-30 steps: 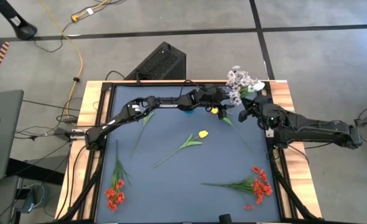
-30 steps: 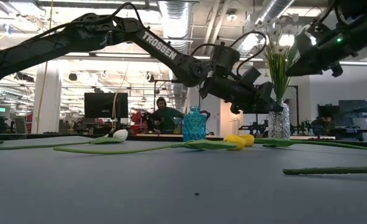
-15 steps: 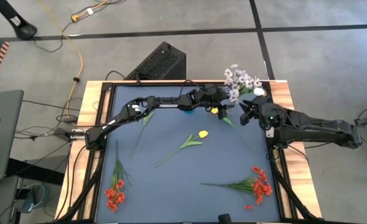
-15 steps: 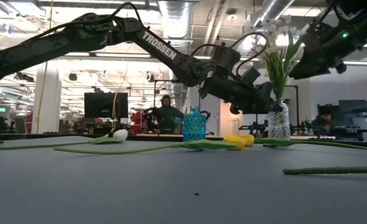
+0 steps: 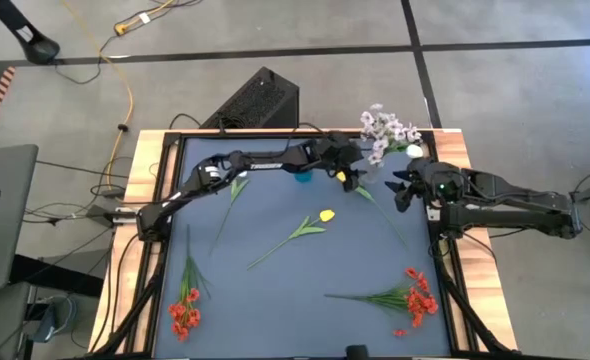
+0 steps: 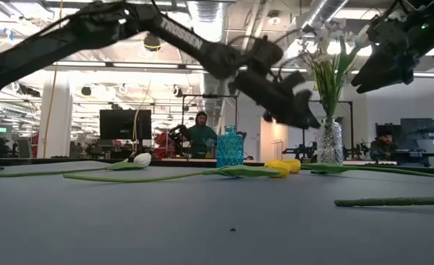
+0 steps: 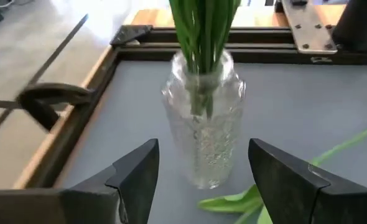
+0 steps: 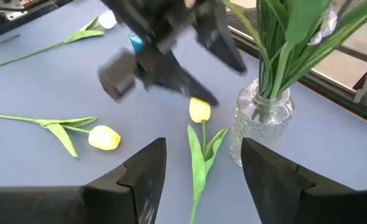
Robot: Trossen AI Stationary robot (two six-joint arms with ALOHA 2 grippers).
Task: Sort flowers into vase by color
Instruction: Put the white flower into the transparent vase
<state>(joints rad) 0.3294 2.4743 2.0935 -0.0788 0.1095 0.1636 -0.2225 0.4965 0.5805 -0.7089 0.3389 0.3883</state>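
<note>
Two yellow tulips lie on the table, one (image 5: 325, 215) mid-table, one (image 5: 345, 179) just below the left gripper (image 5: 356, 172). One white tulip (image 6: 140, 158) lies under the left arm. Two red clusters lie near the table's front, one (image 5: 183, 312) left, one (image 5: 416, 298) right. One clear vase (image 7: 204, 124) holding lilac sprays (image 5: 383, 128) stands between the two grippers. The left arm reaches across the table's far edge, fingers (image 7: 135, 175) spread and empty before the vase. The right gripper (image 5: 403, 189) hovers beside the vase, fingers parted, holding nothing.
</note>
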